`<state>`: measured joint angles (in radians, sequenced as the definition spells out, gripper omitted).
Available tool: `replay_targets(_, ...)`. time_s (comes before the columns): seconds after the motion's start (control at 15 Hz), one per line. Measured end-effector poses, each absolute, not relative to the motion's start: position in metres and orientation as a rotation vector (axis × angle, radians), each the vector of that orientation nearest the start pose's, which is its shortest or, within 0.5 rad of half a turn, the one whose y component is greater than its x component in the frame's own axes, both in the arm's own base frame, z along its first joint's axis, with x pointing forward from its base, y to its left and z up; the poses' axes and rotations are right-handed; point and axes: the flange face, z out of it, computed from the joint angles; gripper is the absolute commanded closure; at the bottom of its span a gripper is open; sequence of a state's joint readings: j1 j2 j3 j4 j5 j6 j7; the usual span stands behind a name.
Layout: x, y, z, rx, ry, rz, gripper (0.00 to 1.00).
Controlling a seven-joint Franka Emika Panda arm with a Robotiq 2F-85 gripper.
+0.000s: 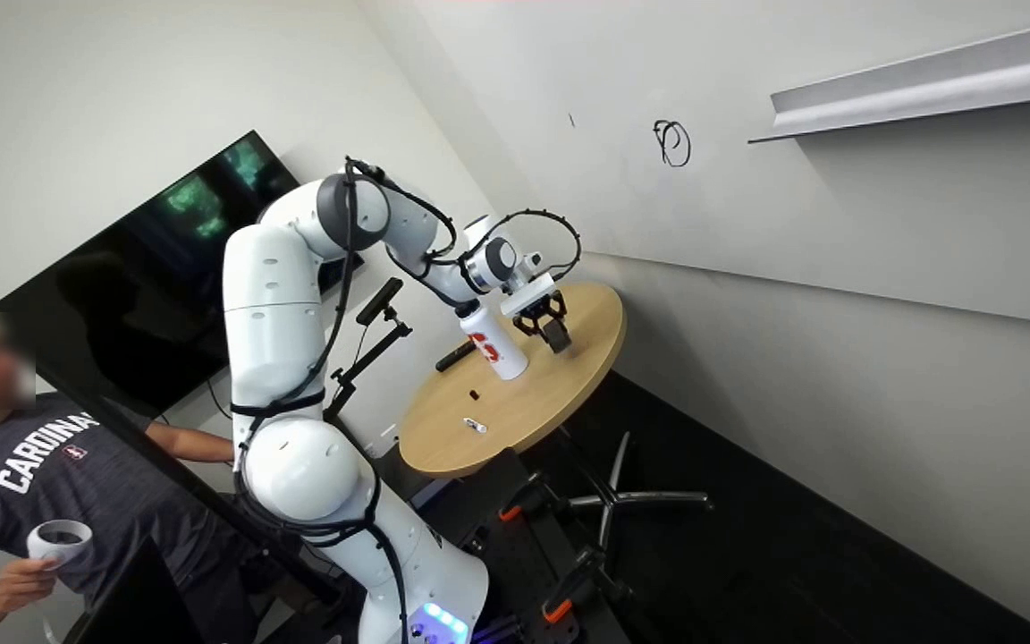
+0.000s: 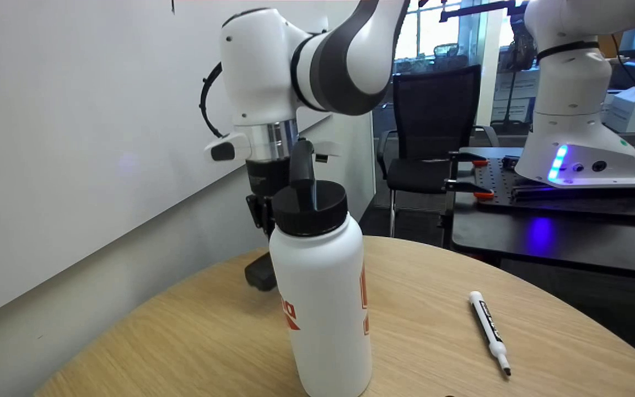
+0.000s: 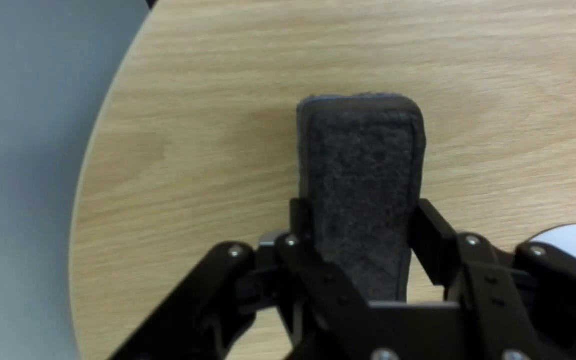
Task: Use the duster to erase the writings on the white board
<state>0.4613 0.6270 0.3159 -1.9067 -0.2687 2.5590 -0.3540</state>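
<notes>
Your jaws are clamped on the duster (image 3: 363,170), pressing against both of its long sides. In the wrist view it sits just right of centre, its long axis running nearly straight up and down the frame; the free end points toward the top edge, while the lower end drops between the jaws. In an exterior view you have the duster (image 1: 556,336) just right of centre, over the upper right part of the table (image 1: 533,402); whether it touches there, you cannot tell. In an exterior view the white bottle (image 2: 323,309) stands upright at the centre, and the duster (image 2: 261,272) shows at its left edge, its long axis hard to read. The writings (image 1: 673,143), a dark loop, are on the white board (image 1: 730,215) toward the upper right, with a short stroke (image 1: 571,119) to their left. The marker (image 2: 491,333) lies at lower right, dark tip toward you.
</notes>
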Motion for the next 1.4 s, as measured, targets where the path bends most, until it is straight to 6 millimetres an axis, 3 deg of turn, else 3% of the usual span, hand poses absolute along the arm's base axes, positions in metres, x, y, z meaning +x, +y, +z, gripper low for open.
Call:
replay_targets(0.47,0.424,0.368,0.279,-2.766,-1.681,-0.268,0.72)
replay_targets(0.53,0.415,0.358,0.289,-2.797,-1.661,-0.292,0.47)
replay_targets(0.67,0.408,0.354,0.298,-2.802,-1.666,-0.313,0.47)
replay_targets(0.8,0.41,0.356,0.292,-2.799,-1.665,-0.296,0.47)
replay_targets(0.87,0.41,0.358,0.287,-2.797,-1.668,-0.284,0.72)
replay_targets(1.13,0.422,0.353,0.293,-2.843,-1.535,-0.367,0.72)
replay_targets(1.27,0.437,0.336,0.309,-2.881,-1.399,-0.461,0.72)
replay_targets(1.4,0.45,0.306,0.33,-2.921,-1.26,-0.554,0.72)
